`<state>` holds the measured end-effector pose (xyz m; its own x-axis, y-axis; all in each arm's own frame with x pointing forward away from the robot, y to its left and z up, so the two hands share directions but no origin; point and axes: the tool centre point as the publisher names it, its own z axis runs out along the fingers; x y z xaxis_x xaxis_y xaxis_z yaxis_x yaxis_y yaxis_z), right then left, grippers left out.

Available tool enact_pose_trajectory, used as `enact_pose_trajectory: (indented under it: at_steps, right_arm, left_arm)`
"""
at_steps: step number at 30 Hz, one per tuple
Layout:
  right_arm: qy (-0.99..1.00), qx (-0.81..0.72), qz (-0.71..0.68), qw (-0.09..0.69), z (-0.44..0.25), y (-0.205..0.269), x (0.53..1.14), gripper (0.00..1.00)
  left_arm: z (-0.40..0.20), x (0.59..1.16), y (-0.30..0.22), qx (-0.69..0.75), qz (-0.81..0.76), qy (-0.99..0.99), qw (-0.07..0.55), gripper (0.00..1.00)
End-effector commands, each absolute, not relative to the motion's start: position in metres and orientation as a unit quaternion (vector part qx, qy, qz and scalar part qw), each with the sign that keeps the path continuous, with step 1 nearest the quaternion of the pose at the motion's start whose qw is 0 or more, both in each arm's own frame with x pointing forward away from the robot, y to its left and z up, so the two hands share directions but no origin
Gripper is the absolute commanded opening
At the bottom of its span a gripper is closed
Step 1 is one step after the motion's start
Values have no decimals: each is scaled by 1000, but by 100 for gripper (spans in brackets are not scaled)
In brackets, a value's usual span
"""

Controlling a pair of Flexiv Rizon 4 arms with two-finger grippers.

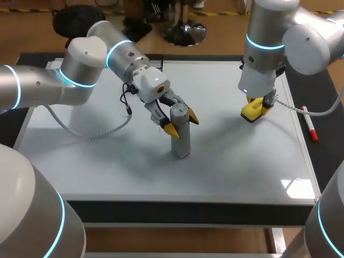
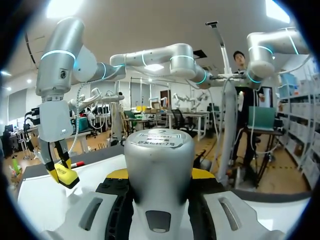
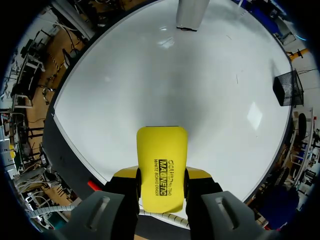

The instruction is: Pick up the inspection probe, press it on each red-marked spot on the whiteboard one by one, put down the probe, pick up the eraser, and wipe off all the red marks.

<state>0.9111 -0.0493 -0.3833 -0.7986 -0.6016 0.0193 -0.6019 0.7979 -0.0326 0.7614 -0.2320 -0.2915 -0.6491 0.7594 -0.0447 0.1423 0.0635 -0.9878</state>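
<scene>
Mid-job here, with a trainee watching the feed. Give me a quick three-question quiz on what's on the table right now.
1. Fill in: the probe, between the left tool's fingers, stands ___ on the whiteboard.
2. True or false: the right tool is shut on the eraser.
3. Where does the red marker lie? A) in the left tool B) beside the whiteboard's right edge C) under the eraser

Key: 1 upright; 2 true; 3 B.
</scene>
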Motion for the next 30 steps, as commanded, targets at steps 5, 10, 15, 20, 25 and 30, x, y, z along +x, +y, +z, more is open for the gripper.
enact_pose_trajectory:
  at_steps: [5,10,15,20,25,30]
  right_arm:
    - [-948,318,20,5,-383,-50,912,0]
    - [-948,318,20,5,-383,-50,912,0]
    - [-948,318,20,5,-383,-50,912,0]
    - [-948,318,20,5,-383,-50,912,0]
    - [-948,318,20,5,-383,-50,912,0]
    - [-948,318,20,5,-383,-50,912,0]
  left_arm:
    - [-295,764,-231,-330,594,-686,261,0]
    - [-296,765,-230,-329,592,-688,261,0]
    - [-294,765,-231,-331,591,-688,261,0]
    - [-294,765,-232,-331,591,-687,262,0]
    - [-294,765,-232,-332,591,-687,261,0]
    - [-293,766,-232,-332,593,-686,261,0]
